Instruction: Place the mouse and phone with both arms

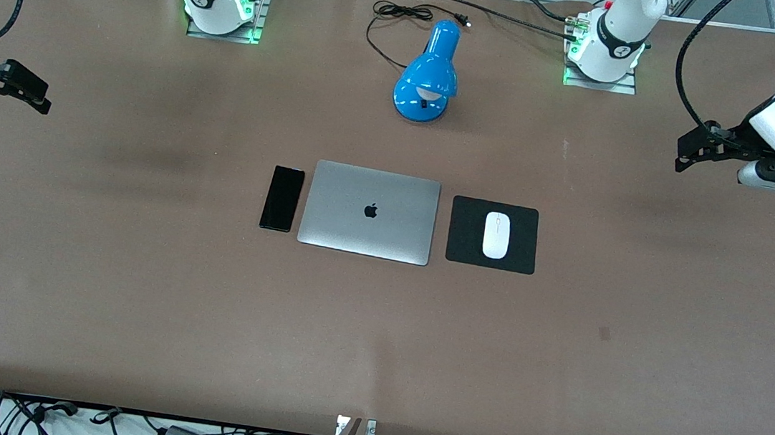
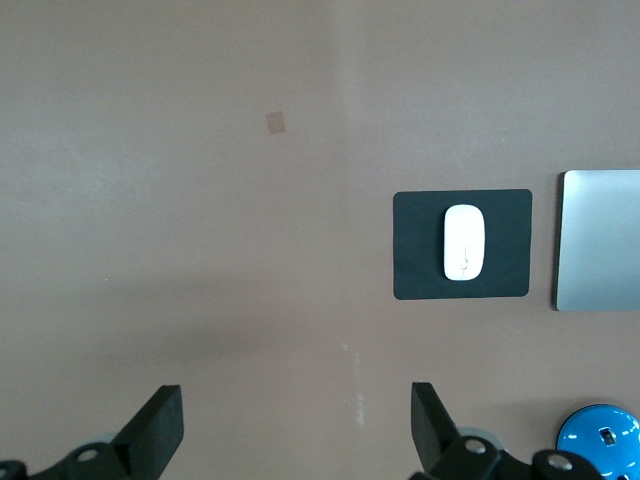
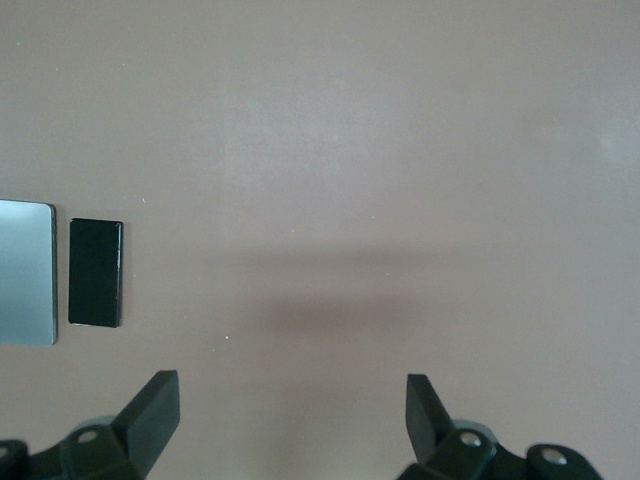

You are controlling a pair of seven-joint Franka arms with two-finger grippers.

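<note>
The white oval mouse (image 1: 496,235) lies on a square black mouse pad (image 1: 528,218), beside the closed silver laptop (image 1: 369,211) toward the left arm's end. It also shows in the left wrist view (image 2: 464,242). The slim black phone (image 1: 282,198) lies flat on the table beside the laptop toward the right arm's end, and shows in the right wrist view (image 3: 96,272). My left gripper (image 1: 681,160) is open and empty, up over bare table at its end. My right gripper (image 1: 45,105) is open and empty, up over bare table at its end.
A blue desk lamp (image 1: 429,72) with a black cord stands farther from the front camera than the laptop, between the two arm bases. The brown table (image 1: 135,292) reaches out on all sides. Cables lie along its front edge.
</note>
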